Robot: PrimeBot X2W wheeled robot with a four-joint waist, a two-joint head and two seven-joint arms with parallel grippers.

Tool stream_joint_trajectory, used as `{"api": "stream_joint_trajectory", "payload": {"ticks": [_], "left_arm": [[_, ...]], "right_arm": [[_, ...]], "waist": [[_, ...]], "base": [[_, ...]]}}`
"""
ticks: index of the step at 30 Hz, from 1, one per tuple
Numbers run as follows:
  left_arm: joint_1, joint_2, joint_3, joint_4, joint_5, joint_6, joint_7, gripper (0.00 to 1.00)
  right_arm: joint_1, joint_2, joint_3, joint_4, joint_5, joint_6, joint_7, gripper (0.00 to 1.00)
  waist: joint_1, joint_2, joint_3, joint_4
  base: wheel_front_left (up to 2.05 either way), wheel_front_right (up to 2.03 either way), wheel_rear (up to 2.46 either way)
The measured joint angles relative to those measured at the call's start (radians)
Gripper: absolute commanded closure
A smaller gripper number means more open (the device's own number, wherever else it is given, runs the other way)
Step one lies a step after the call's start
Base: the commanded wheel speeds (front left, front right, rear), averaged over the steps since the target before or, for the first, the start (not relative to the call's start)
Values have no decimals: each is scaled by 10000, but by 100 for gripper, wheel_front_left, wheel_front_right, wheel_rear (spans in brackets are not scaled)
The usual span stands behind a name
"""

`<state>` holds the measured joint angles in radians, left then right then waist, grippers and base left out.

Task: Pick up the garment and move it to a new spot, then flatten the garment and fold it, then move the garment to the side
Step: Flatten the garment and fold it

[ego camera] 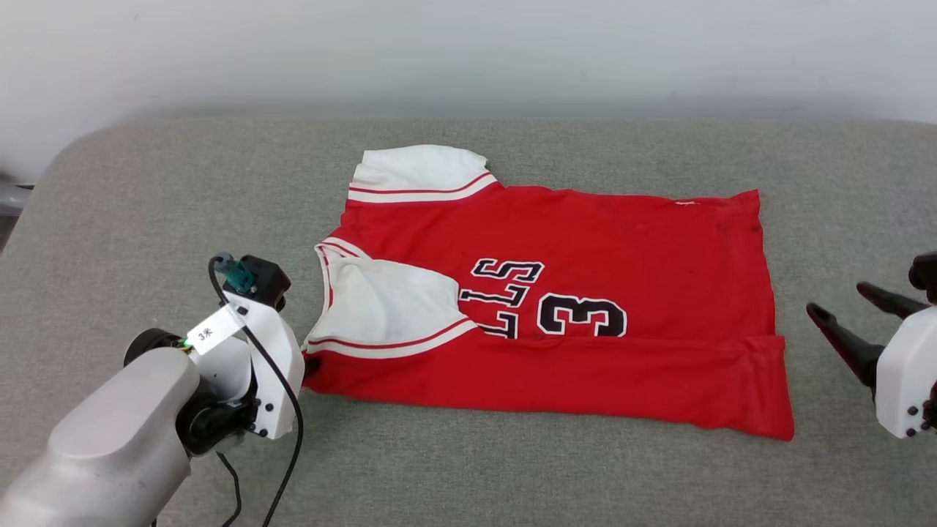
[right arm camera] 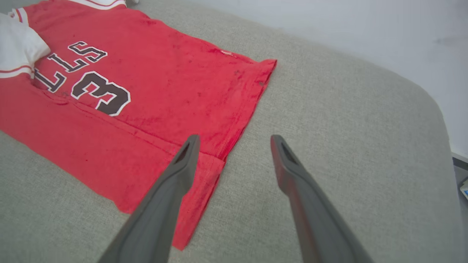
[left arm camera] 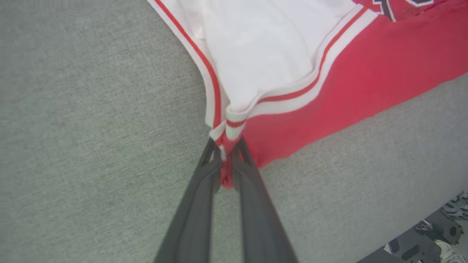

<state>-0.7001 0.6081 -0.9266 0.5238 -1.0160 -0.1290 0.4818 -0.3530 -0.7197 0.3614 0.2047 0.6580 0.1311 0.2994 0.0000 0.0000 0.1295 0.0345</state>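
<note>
The garment [ego camera: 585, 344] is a red jersey with white sleeves and a black "3", lying spread on the grey cushion, its near long edge folded over. One white sleeve [ego camera: 388, 307] lies folded onto the chest. In the left wrist view my left gripper [left arm camera: 226, 144] is shut on the garment [left arm camera: 329, 91] at its corner below the striped sleeve trim, with red cloth bunched between the fingers. My right gripper [ego camera: 838, 300] hangs open just off the hem. In the right wrist view my right gripper [right arm camera: 234, 138] has one finger over the hem corner of the garment [right arm camera: 164, 91].
A wide grey padded surface [ego camera: 146, 219] carries everything, with rounded corners and a white wall [ego camera: 468, 51] behind it. A black cable [ego camera: 289, 410] runs along my left wrist. The cushion's edge and some floor clutter [left arm camera: 438, 233] show in the left wrist view.
</note>
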Motion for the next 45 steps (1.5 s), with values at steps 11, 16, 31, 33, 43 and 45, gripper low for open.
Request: {"api": "stream_joint_trajectory", "payload": {"ticks": [11, 16, 31, 33, 43, 45], "left_arm": [[-37, 190, -150, -1011, 288, 12, -297, 100], [-236, 136, -182, -1162, 453, 73, -380, 100], [-355, 33, -226, -1055, 485, 146, -556, 100], [-205, 46, -222, -993, 405, 146, -616, 100], [693, 663, -88, -1645, 59, 274, -955, 100], [934, 894, -25, -1952, -86, 391, -978, 100]], "right_arm": [[-97, -545, 548, -382, 1264, 0, 3563, 0], [-98, -102, 673, 276, 1227, 0, 3743, 0], [-57, 667, 1513, 1848, 1383, -21, 2353, 100], [-52, 619, 1735, 1835, 1425, -17, 2040, 100], [281, -65, 1896, 1060, 1695, 4, 779, 100], [534, -188, 1831, 849, 1707, 4, 658, 100]], "waist": [[0, 0, 155, 213], [0, 0, 440, 365], [0, 0, 872, 510], [0, 0, 749, 462], [0, 0, -214, 227], [0, 0, -398, 202]], "base": [[0, 0, 0], [0, 0, 0], [0, 0, 0], [0, 0, 0], [0, 0, 0], [0, 0, 0]]}}
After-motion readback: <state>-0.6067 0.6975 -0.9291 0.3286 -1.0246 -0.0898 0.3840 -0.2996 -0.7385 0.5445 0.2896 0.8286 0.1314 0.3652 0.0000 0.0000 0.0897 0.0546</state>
